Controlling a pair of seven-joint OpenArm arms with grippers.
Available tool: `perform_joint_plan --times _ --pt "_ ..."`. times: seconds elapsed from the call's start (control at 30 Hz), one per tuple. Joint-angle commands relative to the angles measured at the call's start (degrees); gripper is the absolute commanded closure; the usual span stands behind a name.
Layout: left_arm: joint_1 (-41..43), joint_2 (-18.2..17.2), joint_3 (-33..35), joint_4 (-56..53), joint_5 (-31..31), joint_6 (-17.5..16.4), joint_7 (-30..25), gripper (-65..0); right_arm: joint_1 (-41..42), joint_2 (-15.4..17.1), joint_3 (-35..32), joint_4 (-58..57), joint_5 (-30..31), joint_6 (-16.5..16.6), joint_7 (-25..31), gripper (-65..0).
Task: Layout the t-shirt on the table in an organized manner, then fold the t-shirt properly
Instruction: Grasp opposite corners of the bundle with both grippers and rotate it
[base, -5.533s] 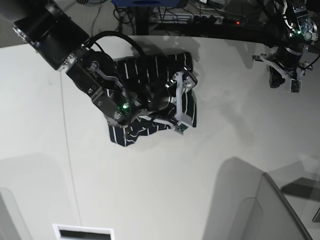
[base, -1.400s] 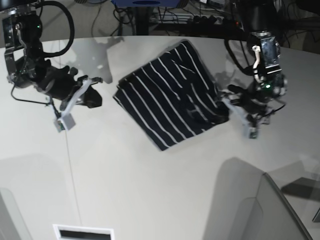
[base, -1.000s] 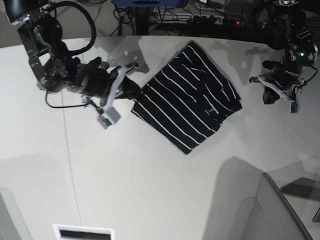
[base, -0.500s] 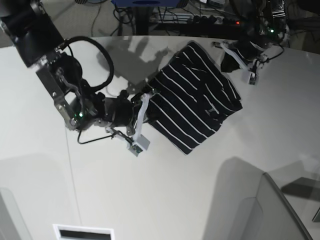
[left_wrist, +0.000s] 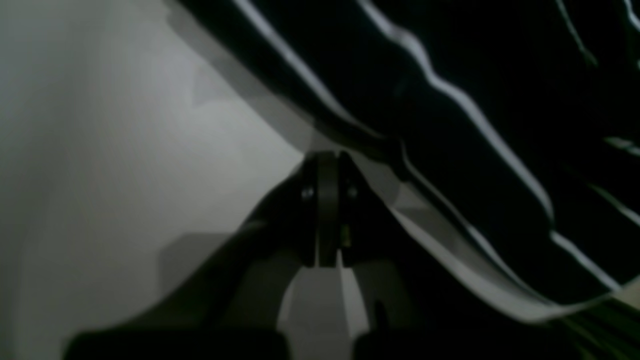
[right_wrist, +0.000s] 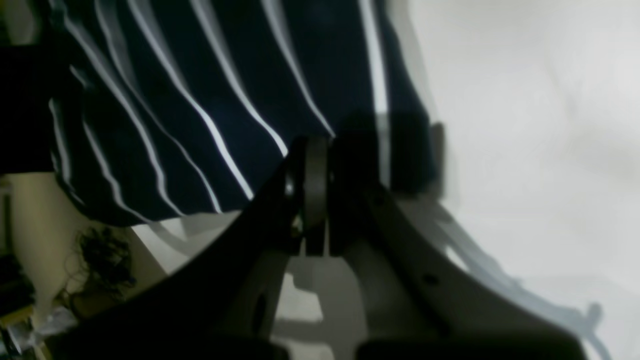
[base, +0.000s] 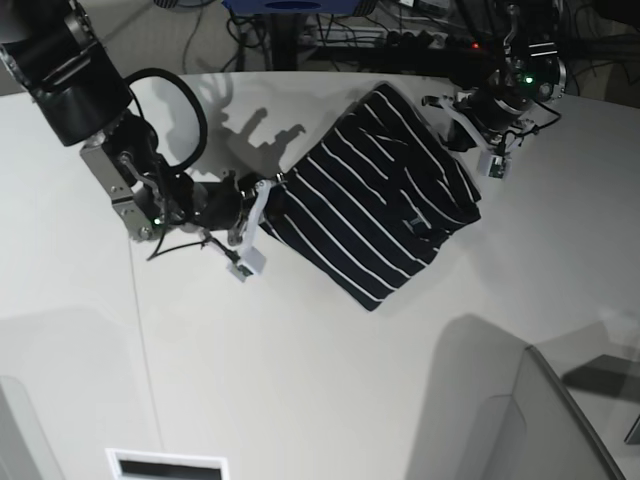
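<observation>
On smooth off-white table (base: 300, 380): dark navy, white-striped fabric t-shirt (base: 345, 215), laid askew, partly folded over, with creases near one end. At t-shirt's left corner in base view: black-and-silver metal right gripper (base: 272, 205), closed, fingertips over cloth; contact or pinch impossible to tell. Just beside t-shirt's upper right edge: matching left gripper (base: 462, 138), closed, with nothing between tips.
</observation>
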Motion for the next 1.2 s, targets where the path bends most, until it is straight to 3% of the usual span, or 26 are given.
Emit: perform_joint_plan --times 0.0,0.23,0.3,0.4,0.53,0.63,0.8,0.97,1.17 --pt "-0.2 -0.2 -0.1 1.0 0.3 -0.3 -0.6 0.0 1.2 0.1 0.5 1.4 1.0 0.6 1.2 -0.2" --pt "0.0 -1.1 -0.9 3.0 1.2 -0.3 -0.3 0.0 -2.6 4.4 0.7 17.7 1.0 0.0 -0.3 -0.2" --pt "-0.2 -1.5 -2.5 2.2 1.3 -0.3 -0.4 0.0 -2.7 5.4 0.7 19.9 1.0 -1.8 -1.3 -0.2" --pt "-1.9 -1.9 -3.5 0.5 1.3 -0.3 -0.5 0.0 -0.8 6.4 0.6 18.1 0.9 -4.9 -1.3 -0.2" --pt "-5.3 -1.9 -3.3 -2.6 1.4 -0.3 -0.5 0.0 4.1 6.4 0.2 7.7 0.6 -3.9 -0.7 0.0" --pt "-7.9 -1.7 -3.1 -4.6 1.4 -0.3 -0.5 0.0 5.0 6.1 0.1 3.4 -4.2 -1.8 1.4 0.0" --pt "-12.9 -1.5 -1.3 -9.7 1.4 -0.3 -0.5 0.0 3.4 3.7 0.2 2.8 -13.4 1.5 -0.6 0.0" --pt "-17.2 -1.8 2.0 -13.9 1.4 -0.3 -0.6 0.0 1.2 2.0 0.1 3.2 -17.4 1.7 -0.6 0.0" --pt "-23.6 -1.8 6.2 -18.1 2.5 0.3 -0.6 0.0 -3.7 1.6 0.1 8.6 -26.7 1.8 -0.6 0.0"
